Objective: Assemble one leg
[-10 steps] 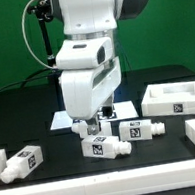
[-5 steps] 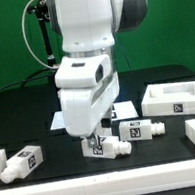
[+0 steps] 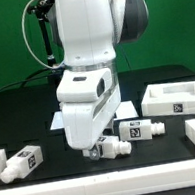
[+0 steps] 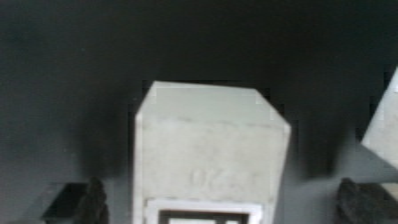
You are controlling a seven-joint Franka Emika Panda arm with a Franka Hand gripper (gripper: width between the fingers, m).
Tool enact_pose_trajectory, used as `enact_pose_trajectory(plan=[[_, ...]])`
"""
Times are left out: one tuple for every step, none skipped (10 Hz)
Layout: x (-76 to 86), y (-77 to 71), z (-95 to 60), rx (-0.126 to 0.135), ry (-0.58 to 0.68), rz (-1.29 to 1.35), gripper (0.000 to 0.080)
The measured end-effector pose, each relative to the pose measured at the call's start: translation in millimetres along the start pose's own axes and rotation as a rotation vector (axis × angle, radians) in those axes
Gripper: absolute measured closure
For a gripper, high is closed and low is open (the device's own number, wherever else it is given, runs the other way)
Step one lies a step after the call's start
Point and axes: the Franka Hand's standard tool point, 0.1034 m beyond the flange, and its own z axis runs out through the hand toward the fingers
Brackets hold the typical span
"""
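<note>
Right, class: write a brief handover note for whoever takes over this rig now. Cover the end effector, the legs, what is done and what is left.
The end effector is open and low over the table, its fingers either side of the middle leg, with gaps on both sides in the wrist view.
The left leg and the right leg lie loose on the table, named by their sides in the exterior view.
The square panel sits at the exterior view's right, with no leg seen fitted to it.
Done: end effector lined up on the middle leg.
Left: probably close, lift, carry the leg to the panel and fit it.
</note>
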Motion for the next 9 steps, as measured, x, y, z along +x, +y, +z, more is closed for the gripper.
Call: enact_pose_trajectory(plan=[[0.0,0.0,0.0,0.0,0.0,0.0,0.0283],[0.0,0.0,0.0,0.0,0.0,0.0,0.0422],[0.0,0.0,0.0,0.0,0.0,0.0,0.0532],[0.0,0.0,0.1,0.0,0.0,0.0,0.0532],[-0.5,0.1,0.1,0.0,0.0,0.0,0.0532],[-7.3,1.3,-0.6,-0.001,-0.005,-0.013,0.0532],[-36.9,3.8,-6.8,-0.004,-0.021,-0.061,0.0532],[-65.6,5.0,-21.5,-0.005,-0.041,-0.056,0.0532],[-93.7,0.8,-33.9,-0.011,-0.051,-0.06,0.0532]])
